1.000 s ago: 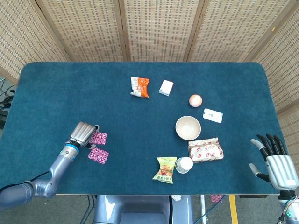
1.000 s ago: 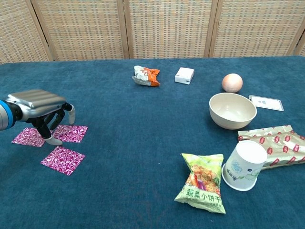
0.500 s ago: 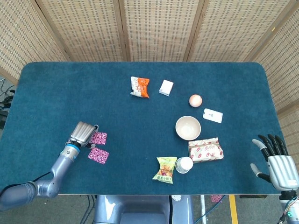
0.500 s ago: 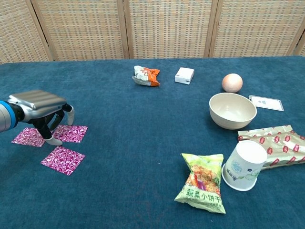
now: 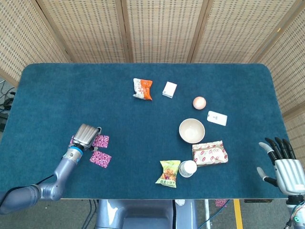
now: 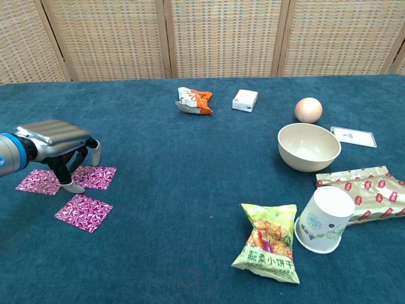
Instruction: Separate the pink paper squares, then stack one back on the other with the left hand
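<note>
Three pink patterned paper squares lie apart at the table's front left: one (image 6: 38, 182) to the left, one (image 6: 95, 177) to the right, and one (image 6: 83, 213) nearer the front edge. My left hand (image 6: 57, 142) hangs over the gap between the two rear squares, fingers bent down. One fingertip (image 6: 71, 187) touches the table at the right square's edge, and the hand holds nothing. In the head view the hand (image 5: 86, 136) covers part of these squares (image 5: 101, 140). My right hand (image 5: 286, 167) is off the table's front right corner, fingers spread and empty.
An orange snack packet (image 6: 195, 100), a white box (image 6: 245, 99) and a peach ball (image 6: 308, 109) sit at the back. On the right are a bowl (image 6: 309, 147), a white card (image 6: 353, 136), a red packet (image 6: 361, 187), an upside-down paper cup (image 6: 323, 220) and a green snack bag (image 6: 268, 242).
My left hand has shifted slightly to the right, showing more of the left square. The right hand has hardly moved. The squares have not moved.
</note>
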Action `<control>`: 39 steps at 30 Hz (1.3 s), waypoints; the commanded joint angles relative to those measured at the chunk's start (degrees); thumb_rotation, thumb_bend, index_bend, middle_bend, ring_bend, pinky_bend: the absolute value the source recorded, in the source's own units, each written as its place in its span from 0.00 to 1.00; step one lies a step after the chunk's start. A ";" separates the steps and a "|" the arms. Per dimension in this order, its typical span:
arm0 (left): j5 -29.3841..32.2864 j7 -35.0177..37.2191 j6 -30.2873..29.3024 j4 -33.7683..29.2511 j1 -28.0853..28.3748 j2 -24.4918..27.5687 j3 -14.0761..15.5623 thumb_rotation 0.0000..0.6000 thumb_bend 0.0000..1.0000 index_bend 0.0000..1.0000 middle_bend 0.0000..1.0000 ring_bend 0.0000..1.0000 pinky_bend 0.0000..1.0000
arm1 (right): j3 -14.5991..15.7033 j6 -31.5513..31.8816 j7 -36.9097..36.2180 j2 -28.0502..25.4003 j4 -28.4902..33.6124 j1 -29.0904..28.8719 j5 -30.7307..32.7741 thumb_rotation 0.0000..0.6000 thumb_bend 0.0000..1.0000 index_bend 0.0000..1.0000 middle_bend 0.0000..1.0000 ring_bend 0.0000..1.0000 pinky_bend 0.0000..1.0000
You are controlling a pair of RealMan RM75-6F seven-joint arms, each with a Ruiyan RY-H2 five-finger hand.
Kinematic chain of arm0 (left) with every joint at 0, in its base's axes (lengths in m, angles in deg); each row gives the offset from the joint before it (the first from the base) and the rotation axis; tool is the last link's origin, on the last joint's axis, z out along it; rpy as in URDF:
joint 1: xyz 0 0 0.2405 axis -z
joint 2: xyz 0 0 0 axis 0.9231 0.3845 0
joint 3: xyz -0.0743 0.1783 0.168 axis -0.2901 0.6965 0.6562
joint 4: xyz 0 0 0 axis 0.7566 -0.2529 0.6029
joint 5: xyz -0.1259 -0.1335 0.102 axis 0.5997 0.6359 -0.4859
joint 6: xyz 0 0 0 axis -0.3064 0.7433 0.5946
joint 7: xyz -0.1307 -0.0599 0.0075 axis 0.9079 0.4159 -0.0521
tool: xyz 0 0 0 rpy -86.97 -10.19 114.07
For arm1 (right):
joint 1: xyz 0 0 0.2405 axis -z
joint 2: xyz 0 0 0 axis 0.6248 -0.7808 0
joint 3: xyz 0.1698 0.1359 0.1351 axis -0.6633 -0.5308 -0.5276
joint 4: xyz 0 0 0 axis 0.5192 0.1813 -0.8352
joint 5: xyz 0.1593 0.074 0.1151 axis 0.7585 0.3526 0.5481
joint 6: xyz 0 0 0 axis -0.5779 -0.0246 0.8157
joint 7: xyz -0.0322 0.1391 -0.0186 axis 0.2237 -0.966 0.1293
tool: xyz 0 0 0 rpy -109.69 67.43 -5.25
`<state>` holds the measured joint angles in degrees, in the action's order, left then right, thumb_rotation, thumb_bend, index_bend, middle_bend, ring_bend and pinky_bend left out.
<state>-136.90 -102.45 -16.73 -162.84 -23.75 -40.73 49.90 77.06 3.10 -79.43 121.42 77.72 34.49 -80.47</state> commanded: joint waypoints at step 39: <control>0.64 1.28 -0.94 0.30 -0.05 -1.00 0.33 0.83 0.25 0.44 0.64 0.58 0.54 | -0.28 -0.07 -0.52 0.13 -0.51 0.16 0.44 1.00 0.32 0.17 0.13 0.00 0.00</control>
<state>-136.25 -101.17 -17.66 -162.53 -23.79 -41.74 50.23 76.78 3.03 -79.95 121.55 77.21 34.65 -80.03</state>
